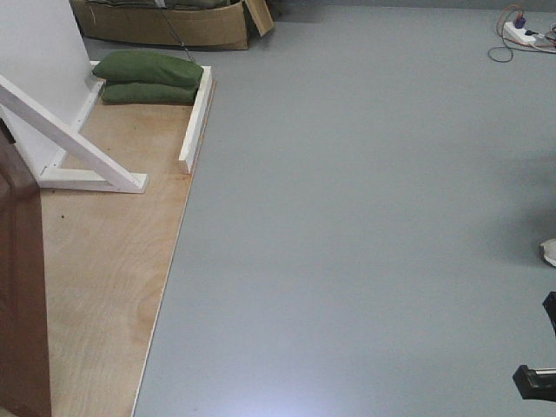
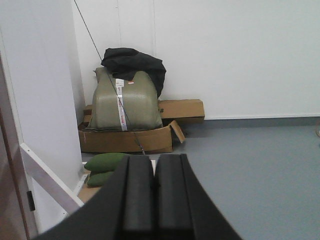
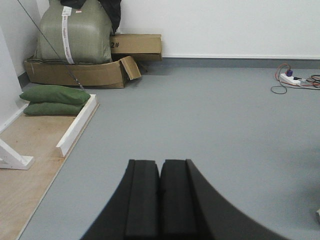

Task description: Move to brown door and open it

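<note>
Reddish-brown brown door (image 1: 19,287) stands at the front view's far-left edge, handle unseen. Step in hand: approach. Left gripper (image 2: 154,192) and right gripper (image 3: 160,195): pads together, empty. Next move likely requires turning the base left.

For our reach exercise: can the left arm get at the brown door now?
Probably not yet. The left gripper, shut, points at the far wall; the brown door is only a strip at the views' left edge. Nothing blocks it, but the arm must turn.

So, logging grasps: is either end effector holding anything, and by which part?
Nothing; the black left end effector and black right end effector are shut, empty.
</note>
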